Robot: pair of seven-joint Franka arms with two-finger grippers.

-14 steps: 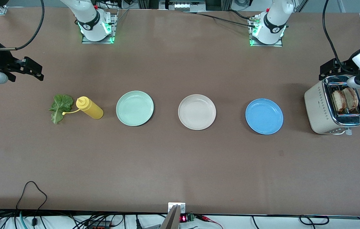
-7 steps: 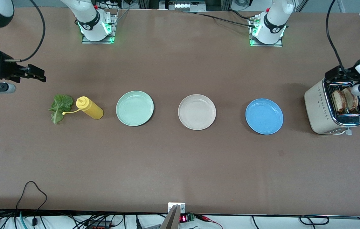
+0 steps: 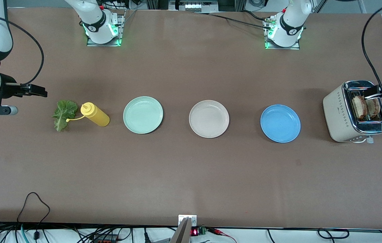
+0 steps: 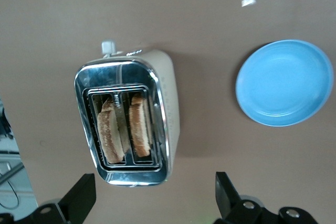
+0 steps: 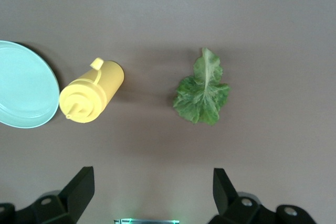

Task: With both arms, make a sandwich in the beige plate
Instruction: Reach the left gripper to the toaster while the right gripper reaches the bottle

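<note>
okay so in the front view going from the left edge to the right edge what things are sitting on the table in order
Lettuce leaf → yellow squeeze bottle → mint-green plate → beige plate → blue plate → toaster with two bread slices in its slots.

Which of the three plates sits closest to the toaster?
The blue plate, at the left arm's end of the row, beside the toaster. The beige plate is in the middle and the mint-green plate lies farthest from it.
</note>
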